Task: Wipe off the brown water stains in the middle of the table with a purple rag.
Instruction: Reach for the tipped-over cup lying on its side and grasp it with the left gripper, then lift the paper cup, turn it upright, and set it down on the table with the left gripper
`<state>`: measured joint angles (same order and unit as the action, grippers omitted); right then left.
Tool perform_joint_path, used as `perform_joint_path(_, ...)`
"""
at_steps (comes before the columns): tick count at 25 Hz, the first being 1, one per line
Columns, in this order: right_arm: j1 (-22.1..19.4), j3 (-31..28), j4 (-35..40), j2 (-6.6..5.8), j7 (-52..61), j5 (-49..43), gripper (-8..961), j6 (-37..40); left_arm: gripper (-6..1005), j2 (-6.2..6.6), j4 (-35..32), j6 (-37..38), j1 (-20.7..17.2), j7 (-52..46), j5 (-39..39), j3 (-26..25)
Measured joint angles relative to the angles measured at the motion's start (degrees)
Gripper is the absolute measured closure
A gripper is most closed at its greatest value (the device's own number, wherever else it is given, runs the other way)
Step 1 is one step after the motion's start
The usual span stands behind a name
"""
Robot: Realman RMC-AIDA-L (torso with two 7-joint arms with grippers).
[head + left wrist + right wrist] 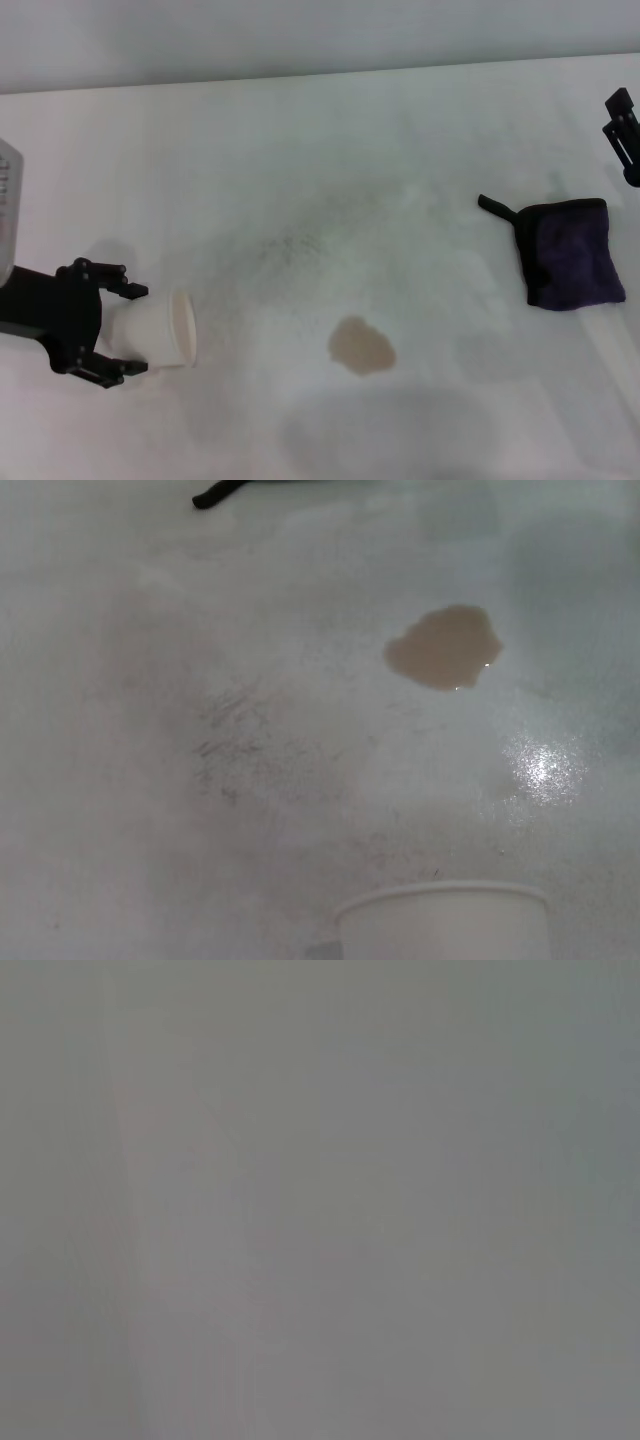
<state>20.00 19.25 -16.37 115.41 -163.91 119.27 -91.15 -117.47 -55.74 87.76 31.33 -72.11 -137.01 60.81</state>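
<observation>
The brown water stains (pixel 361 346) form one small tan blotch on the white table (pixel 300 150), a little in front of its middle; the left wrist view shows the blotch (pixel 445 647) too. The purple rag (pixel 570 250) lies flat at the right, its black tab pointing left, and only that tab (pixel 215 492) shows in the left wrist view. My left gripper (pixel 140 330) is at the left, open around a white paper cup (pixel 165 328) on its side, mouth toward the stain. My right gripper (pixel 622 130) hangs at the far right edge, behind the rag and apart from it.
Faint grey smears (pixel 290 245) mark the tabletop behind the stain. The cup's rim (pixel 445 900) fills the near edge of the left wrist view. The right wrist view is a plain grey blur with nothing to make out.
</observation>
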Motion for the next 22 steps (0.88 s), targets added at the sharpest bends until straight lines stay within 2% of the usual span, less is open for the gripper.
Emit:
perform_joint_path(14, 0.1, 0.3, -0.3, 0.08, 0.1, -0.1, 102, -0.3, 122, -0.97, 3.7, -2.5, -0.5, 1.4, 0.8, -0.4)
perform_joint_path(20, 0.0, 0.6, -0.1, 0.08, 0.1, -0.1, 102, -0.4, 145, -1.07, 3.9, -2.6, -2.0, 1.9, 5.3, -0.6)
perform_joint_path(22, -0.2, 0.7, 0.0, 0.07, 0.1, -0.1, 103, -0.7, 196, -1.08, 3.0, -2.6, -3.1, 2.0, 8.1, -0.6)
